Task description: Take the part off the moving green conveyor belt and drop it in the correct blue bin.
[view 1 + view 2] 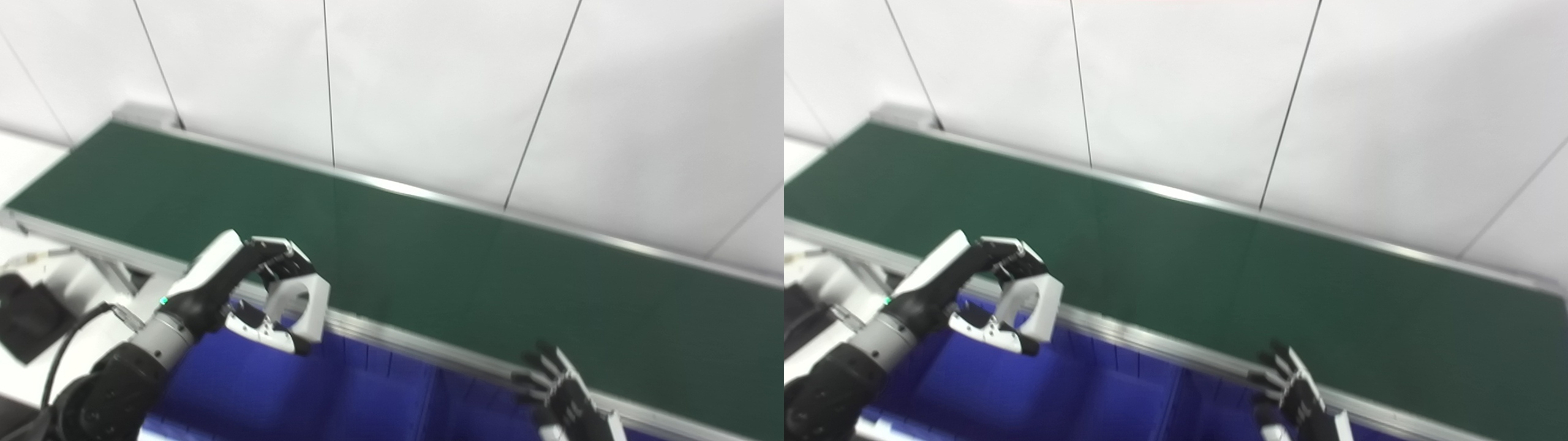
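While the right hand [566, 395] waits low at the bottom edge, fingers spread and holding nothing, the left hand [257, 288] does the work: its fingers and thumb are clamped on the part [301, 304], a pale grey block with a round hole through it. The part hangs just past the near rail of the belt, above the blue bin [269, 386], which suggests it is being carried to a drop. Which compartment is the right one cannot be told from here, though a divider shows further right. Beyond lies the green conveyor belt [429, 257], bare along its visible length, and behind it the white wall [429, 92].
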